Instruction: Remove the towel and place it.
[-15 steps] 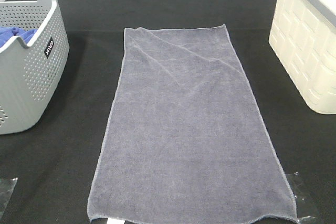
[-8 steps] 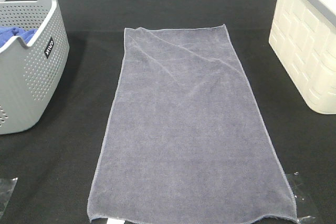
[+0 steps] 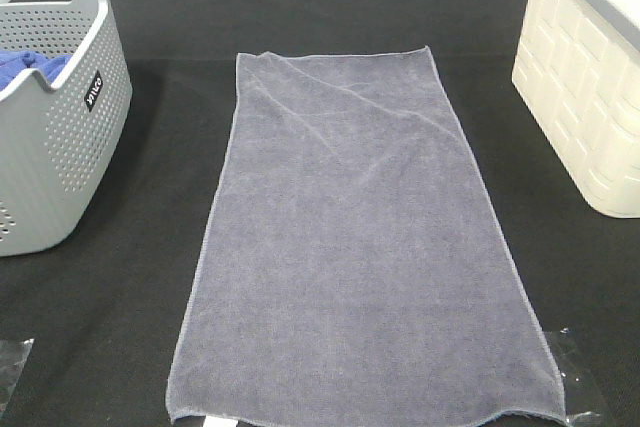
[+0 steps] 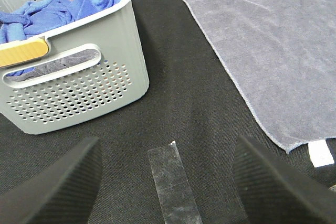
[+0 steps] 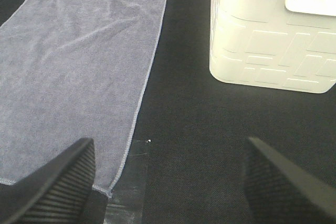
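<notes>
The slate-grey towel (image 3: 355, 247) lies spread flat on the black table, its long side running from the near edge towards the far edge. It also shows in the left wrist view (image 4: 268, 40) and the right wrist view (image 5: 79, 61). Neither arm appears in the exterior high view. My left gripper (image 4: 168, 187) is open and empty above the table near a strip of clear tape (image 4: 170, 182), beside the grey basket. My right gripper (image 5: 168, 182) is open and empty over the table near the towel's near right corner.
A grey perforated basket (image 3: 75, 137) holding a bright blue cloth (image 4: 58, 9) stands at the left. A cream bin (image 3: 590, 97) stands at the right, also in the right wrist view (image 5: 273, 35). Clear tape marks (image 3: 575, 372) lie at the near corners.
</notes>
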Available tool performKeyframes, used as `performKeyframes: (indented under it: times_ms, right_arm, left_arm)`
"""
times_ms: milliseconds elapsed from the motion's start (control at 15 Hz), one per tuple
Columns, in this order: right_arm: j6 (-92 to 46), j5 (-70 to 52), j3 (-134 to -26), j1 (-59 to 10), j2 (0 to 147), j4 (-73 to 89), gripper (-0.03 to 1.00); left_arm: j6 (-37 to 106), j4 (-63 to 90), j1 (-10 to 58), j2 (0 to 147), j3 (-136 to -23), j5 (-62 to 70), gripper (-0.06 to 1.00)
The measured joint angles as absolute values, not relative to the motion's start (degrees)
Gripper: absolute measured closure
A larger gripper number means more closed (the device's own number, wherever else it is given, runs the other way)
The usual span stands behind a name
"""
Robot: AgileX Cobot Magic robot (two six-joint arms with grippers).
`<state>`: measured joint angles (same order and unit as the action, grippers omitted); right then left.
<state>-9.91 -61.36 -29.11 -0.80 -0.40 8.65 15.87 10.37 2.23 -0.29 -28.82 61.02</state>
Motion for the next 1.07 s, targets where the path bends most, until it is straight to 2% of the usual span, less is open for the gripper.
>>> performKeyframes:
  times_ms: [1067]
  right_arm:
    - [-9.9,-61.4,-29.1,-0.8,-0.4,8.7,0.24]
  left_arm:
    - [15.9,10.4,2.2,-0.3,-28.8,61.0,0.27]
